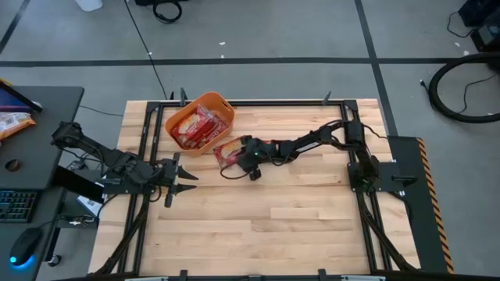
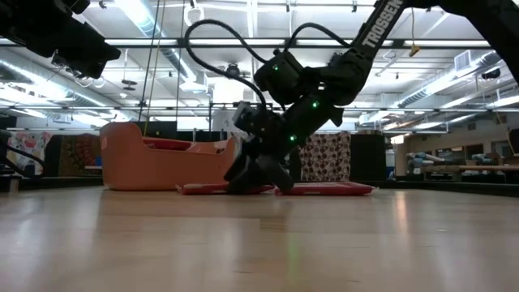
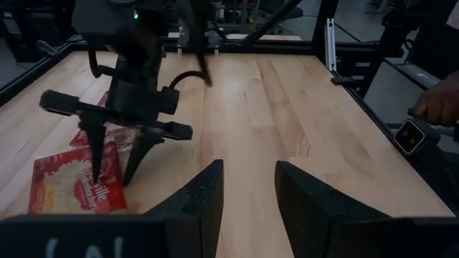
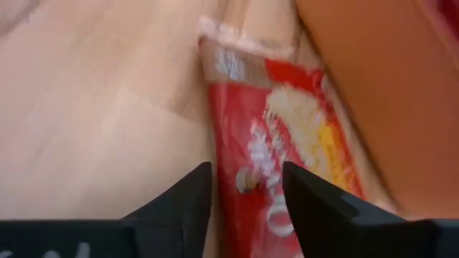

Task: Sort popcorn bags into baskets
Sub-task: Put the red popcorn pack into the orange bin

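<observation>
R gripper, fingers apart w/ nothing held, tips down over the flat glossy red popcorn bag lying on the wooden table; bag's long axis runs near-left to far-right. Orange plastic tub basket just far-left, red bags inside. L gripper, part open & empty, waits well left.

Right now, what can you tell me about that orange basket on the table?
The orange basket is a plastic-looking tub, rectangular with rounded corners and a rolled rim. It sits upright on the wooden table near the far edge, turned at an angle. Several glossy red popcorn bags lie inside it. Another red bag lies flat on the table close beside it, where the right gripper reaches down; whether that bag touches the basket is unclear.
</observation>
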